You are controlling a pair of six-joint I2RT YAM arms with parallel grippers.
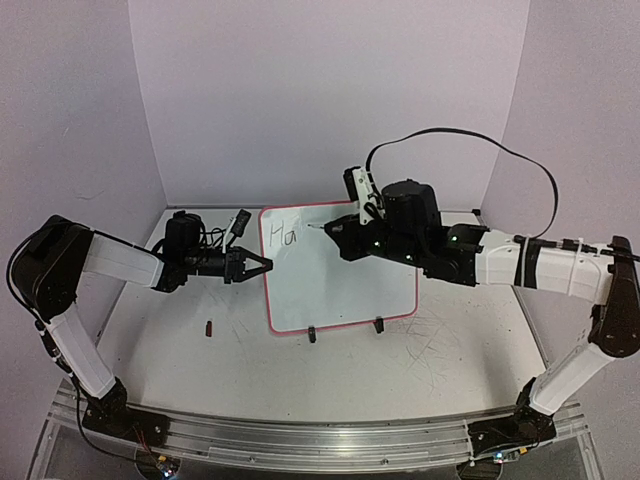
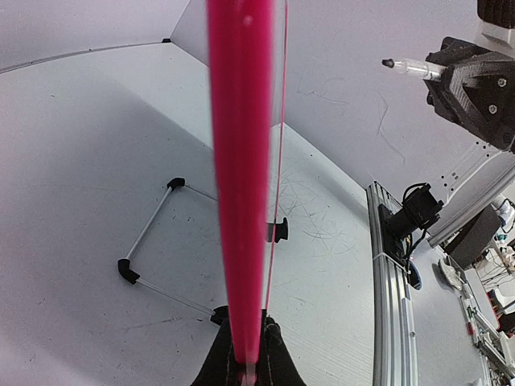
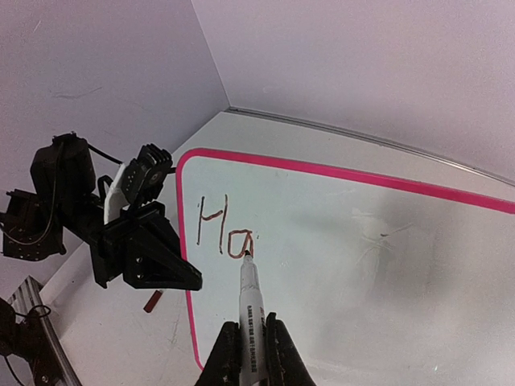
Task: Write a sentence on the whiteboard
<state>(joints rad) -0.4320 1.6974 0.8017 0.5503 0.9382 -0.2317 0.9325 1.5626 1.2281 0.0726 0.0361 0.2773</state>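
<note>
The whiteboard point(image 1: 345, 275), glossy white with a pink frame, stands tilted on the table. Its frame runs edge-on through the left wrist view point(image 2: 241, 161). My left gripper point(image 1: 260, 266) is shut on the board's left edge point(image 2: 247, 330). My right gripper point(image 1: 335, 230) is shut on a white marker point(image 3: 251, 297). The marker's tip is held clear of the board near the letter "a". The sentence point(image 3: 225, 233) reads only "Ha" in dark lettering at the board's upper left, also visible in the top view point(image 1: 285, 236). The marker shows in the left wrist view point(image 2: 410, 67) too.
A small dark red marker cap point(image 1: 209, 327) lies on the table left of the board, also in the right wrist view point(image 3: 153, 301). Two black clip feet point(image 1: 312, 335) sit at the board's near edge. A wire stand point(image 2: 153, 241) lies behind the board. Purple walls enclose the table.
</note>
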